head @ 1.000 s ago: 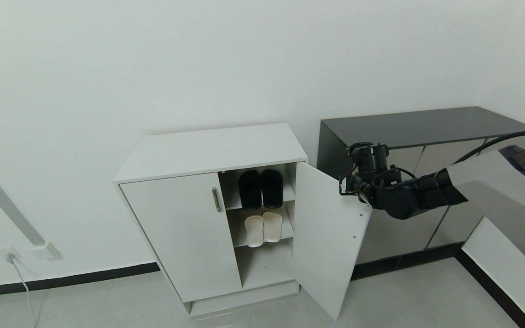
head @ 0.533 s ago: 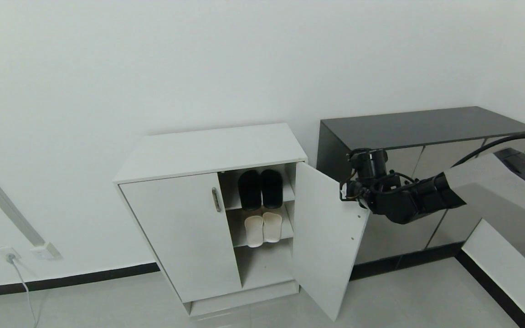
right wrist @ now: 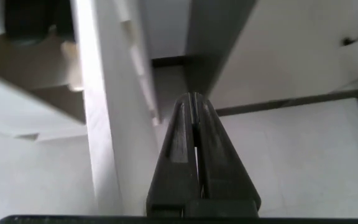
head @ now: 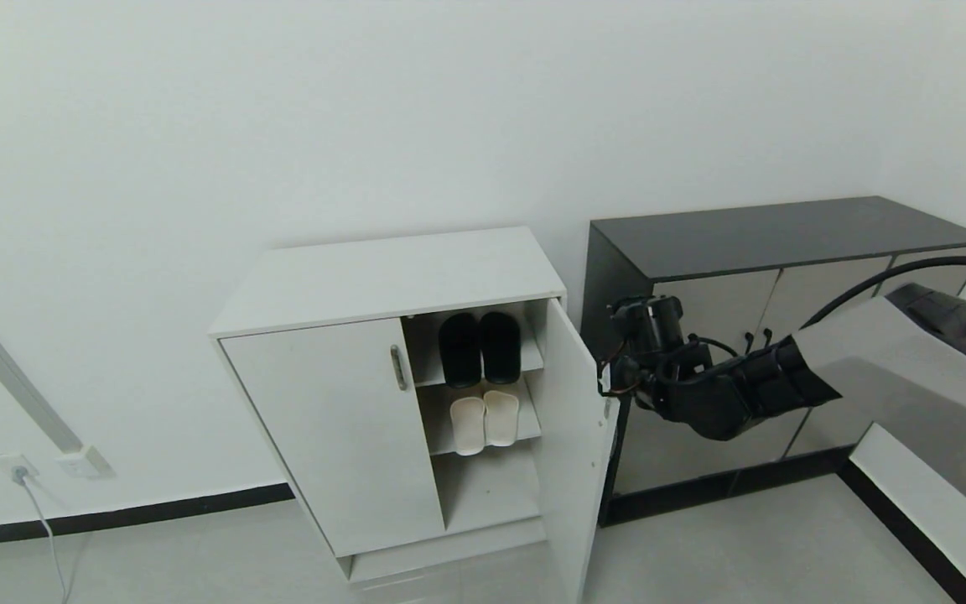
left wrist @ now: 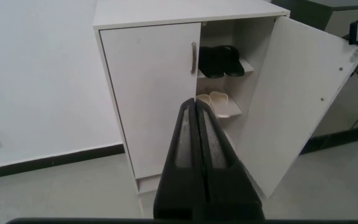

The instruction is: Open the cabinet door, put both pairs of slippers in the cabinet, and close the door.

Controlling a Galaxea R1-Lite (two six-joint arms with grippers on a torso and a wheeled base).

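1. The cabinet [head: 382, 281] is stood against the wall. Its left door [head: 340, 436] is shut and its right door [head: 571, 436] is swung well out.
2. The black slippers [head: 480, 346] are laid side by side on the top shelf, long axes running front to back.
3. The white slippers [head: 484, 422] are set the same way on the shelf just under the black pair.
4. The right end effector [head: 607, 382] is held against the outer face of the right door, near its upper free edge. Its fingers are pressed together and nothing is gripped.
5. The left end effector [left wrist: 196, 109] is held well back from the cabinet front, fingers closed without a gap and empty.
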